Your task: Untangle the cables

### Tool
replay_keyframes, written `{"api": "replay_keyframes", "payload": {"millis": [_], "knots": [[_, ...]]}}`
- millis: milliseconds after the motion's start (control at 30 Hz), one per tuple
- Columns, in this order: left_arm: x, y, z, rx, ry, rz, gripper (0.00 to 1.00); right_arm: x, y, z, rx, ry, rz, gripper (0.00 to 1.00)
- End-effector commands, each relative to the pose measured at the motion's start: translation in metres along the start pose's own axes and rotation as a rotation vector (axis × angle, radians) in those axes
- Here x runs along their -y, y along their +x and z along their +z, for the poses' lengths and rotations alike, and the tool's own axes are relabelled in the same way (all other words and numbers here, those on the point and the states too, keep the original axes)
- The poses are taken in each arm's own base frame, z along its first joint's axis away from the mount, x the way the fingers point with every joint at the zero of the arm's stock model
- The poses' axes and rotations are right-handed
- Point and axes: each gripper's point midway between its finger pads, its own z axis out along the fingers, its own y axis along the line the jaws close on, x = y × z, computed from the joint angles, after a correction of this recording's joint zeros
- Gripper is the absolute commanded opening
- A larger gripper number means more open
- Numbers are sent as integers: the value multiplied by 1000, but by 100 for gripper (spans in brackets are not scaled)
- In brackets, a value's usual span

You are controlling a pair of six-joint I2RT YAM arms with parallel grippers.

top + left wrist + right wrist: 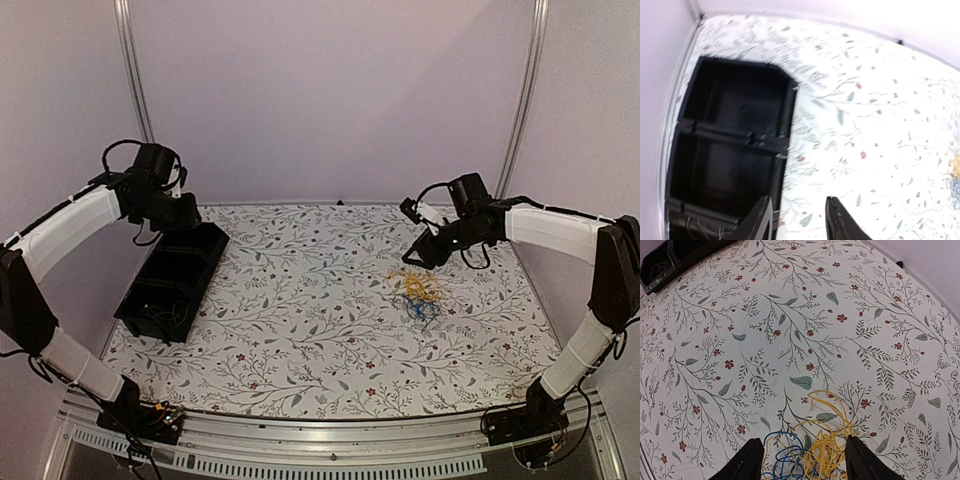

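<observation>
Two arms arch inward from the tabletop's (300, 345) near edge. The cables (420, 295) lie tangled toward its right edge, right gripper (804, 460) above them, jaws apart. Left gripper (797, 222), likewise apart, hangs over the black tray (165, 290).

No writing, label, brand, number or sign can be read in any of the views. The table cover (300, 300) is printed only with leafy sprigs and small red flowers. The black tray (185, 262) at its left edge is too dark for any marking to be made out.
</observation>
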Motion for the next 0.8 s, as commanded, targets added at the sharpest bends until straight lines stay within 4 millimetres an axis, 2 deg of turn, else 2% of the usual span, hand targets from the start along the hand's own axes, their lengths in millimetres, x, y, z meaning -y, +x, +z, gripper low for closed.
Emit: {"api": "replay_keyframes", "payload": {"millis": [0,133,233,333,500,567,633,767], "knots": [[89,-43,-8,177,245,197,40,29,1,-31,6,82,9,57],[158,-42,-9,231,405,338,36,46,13,-43,-21,105,50,52],[205,-27,-4,243,537,411,35,49,25,-50,-52,125,28,48],[249,-4,6,185,661,437,35,41,31,-56,-79,98,-31,43],[320,52,19,66,780,530,36,16,43,-53,-103,-27,-154,37],[341,78,23,11,800,545,37,6,45,-46,-104,-83,-188,34],[351,97,32,-52,824,526,38,3,45,-36,-106,-107,-213,30],[359,133,51,-229,851,427,39,-2,40,-21,-88,-168,-217,29]]}}
